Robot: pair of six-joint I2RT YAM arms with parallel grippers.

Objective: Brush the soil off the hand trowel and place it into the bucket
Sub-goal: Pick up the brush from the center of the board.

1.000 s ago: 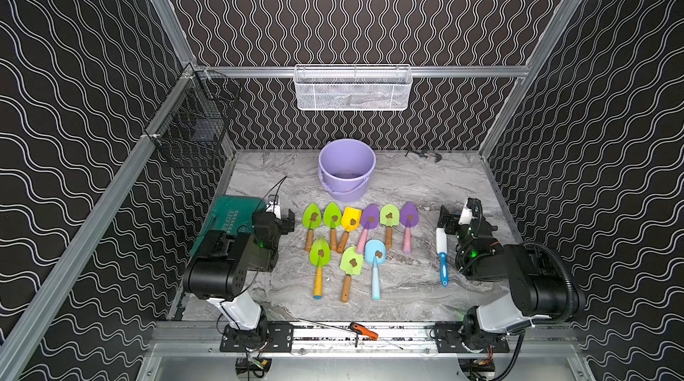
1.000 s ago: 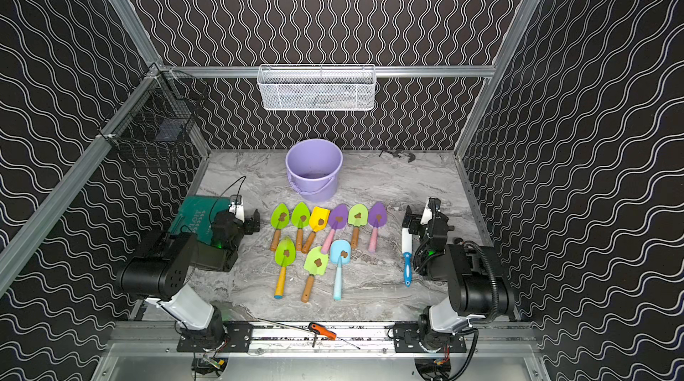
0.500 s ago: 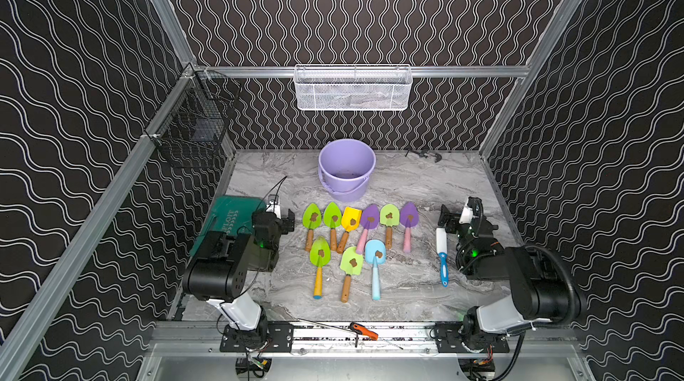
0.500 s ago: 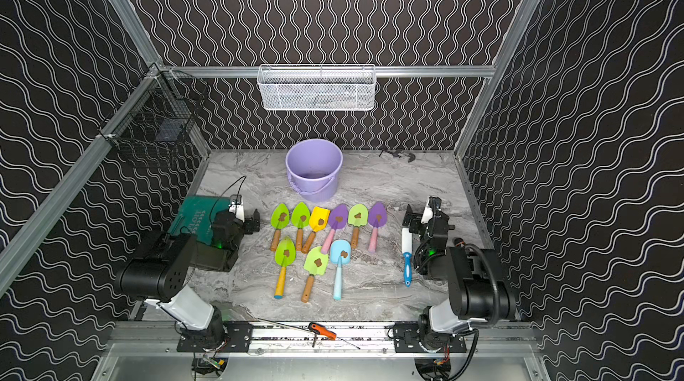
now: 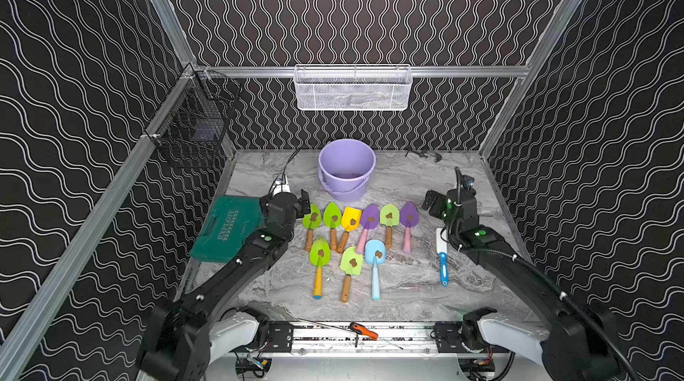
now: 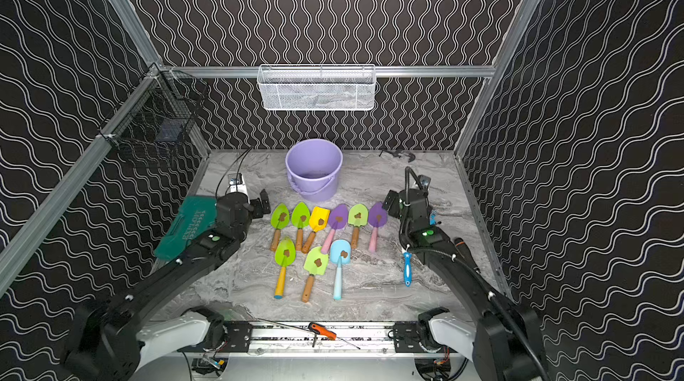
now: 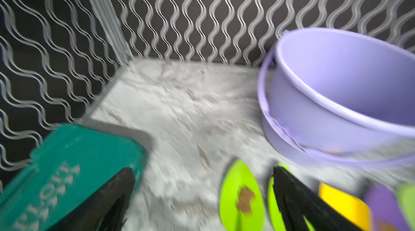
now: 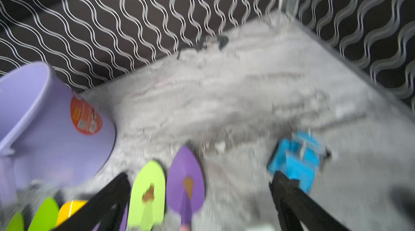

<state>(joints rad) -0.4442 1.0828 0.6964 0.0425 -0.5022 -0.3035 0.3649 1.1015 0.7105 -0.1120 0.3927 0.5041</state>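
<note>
Several hand trowels lie in two rows mid-table, each blade carrying a brown clump of soil (image 5: 314,216). The lilac bucket (image 5: 346,172) (image 6: 314,172) stands upright behind them. A brush (image 5: 442,253) with a blue handle and white head lies right of the rows. My left gripper (image 5: 296,203) (image 7: 202,170) is open over the leftmost green trowel (image 7: 242,196), holding nothing. At the right end of the back row my right gripper (image 5: 433,203) (image 8: 200,175) is open and empty above the purple trowel (image 8: 186,178), with the brush just in front of it.
A teal tool case (image 5: 225,227) lies beside the left arm. A small blue object (image 8: 296,162) sits by the right gripper. A white mesh basket (image 5: 351,87) hangs on the back wall and a black wire basket (image 5: 192,127) on the left wall. An orange screwdriver (image 5: 364,331) rests on the front rail.
Both arms have unfolded from their tucked pose and stretched forward, carrying the grippers slightly toward the back. The wrist views are blurred by motion. Trowels, brush and bucket have not moved.
</note>
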